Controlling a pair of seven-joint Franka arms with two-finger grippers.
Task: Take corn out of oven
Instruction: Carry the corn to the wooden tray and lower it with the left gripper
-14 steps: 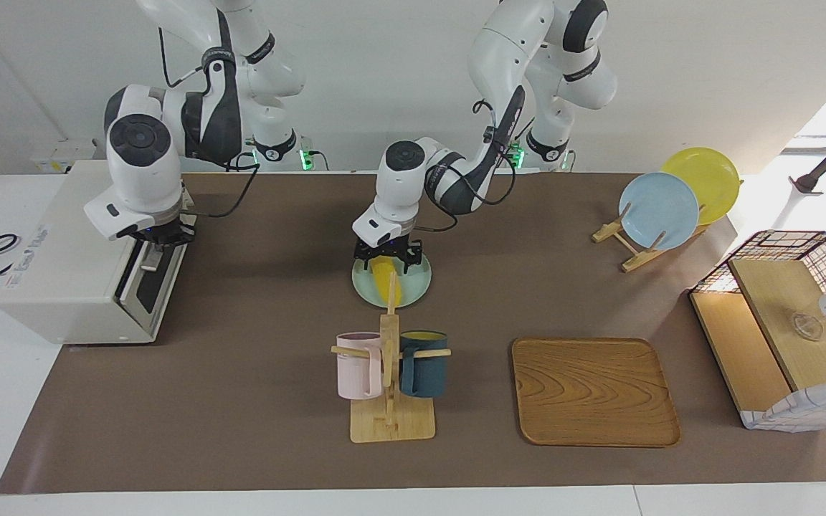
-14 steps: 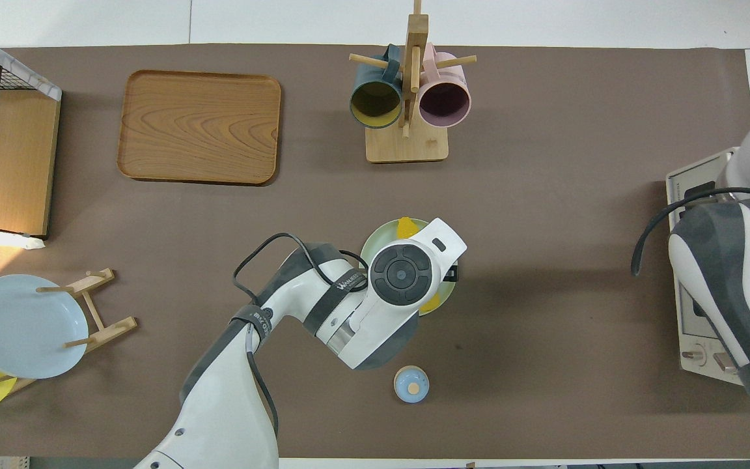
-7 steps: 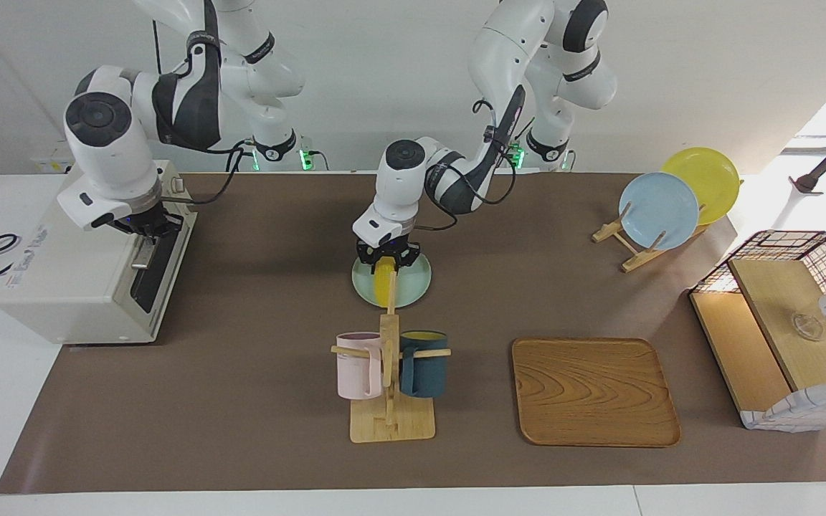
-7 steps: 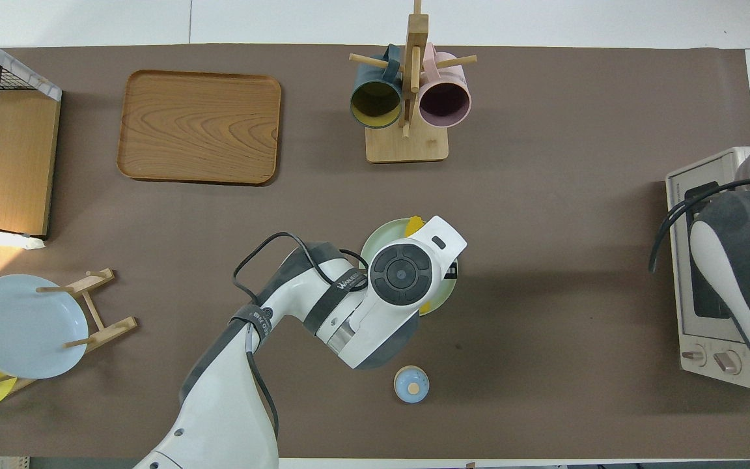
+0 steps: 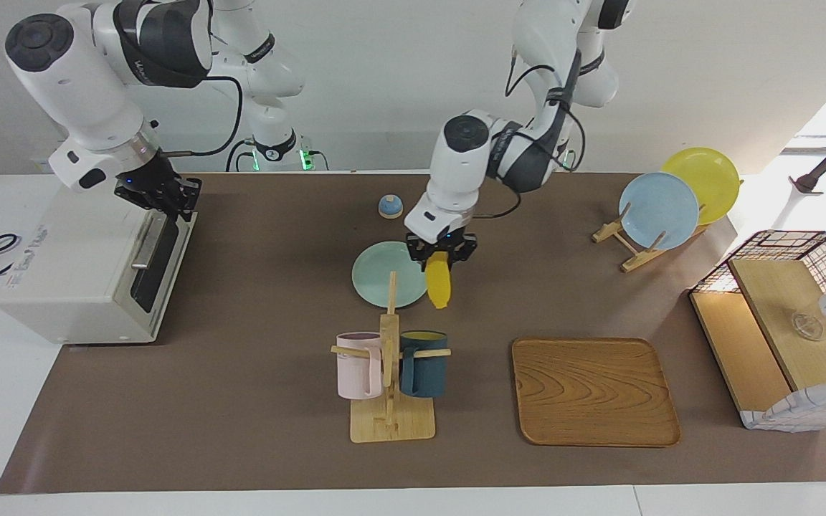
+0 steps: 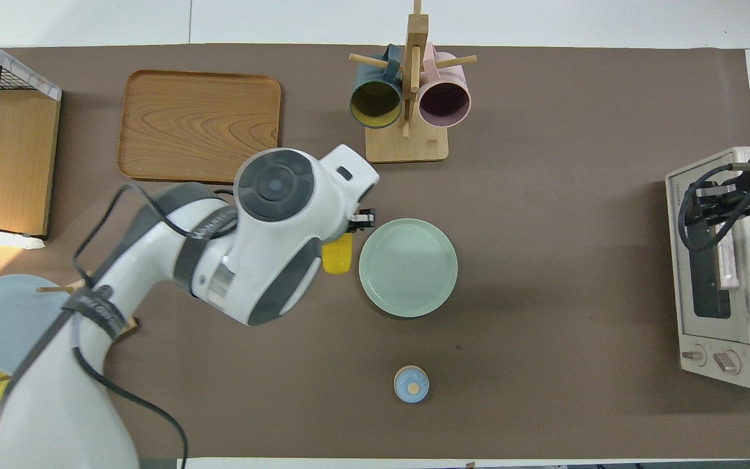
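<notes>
My left gripper (image 5: 442,256) is shut on the corn (image 5: 440,287), a yellow cob that hangs tip down from it. It is held in the air just beside the pale green plate (image 5: 373,281), toward the left arm's end. From overhead the corn (image 6: 337,254) shows beside the plate (image 6: 407,267), mostly under the left hand. The cream-white oven (image 5: 72,276) stands at the right arm's end, its dark glass door closed. My right gripper (image 5: 167,196) is raised over the top edge of the oven door and also shows in the overhead view (image 6: 708,198).
A mug rack (image 5: 390,401) with a pink and a dark teal mug stands farther out than the plate. Beside it lies a wooden tray (image 5: 594,390). A plate rack (image 5: 660,211) and a wire-and-wood basket box (image 5: 786,322) stand at the left arm's end. A small blue knob (image 5: 389,206) sits near the robots.
My left gripper has lifted the corn off the green plate and carried it toward the left arm's end. My right gripper has risen from the oven's handle, and the door now stands closed.
</notes>
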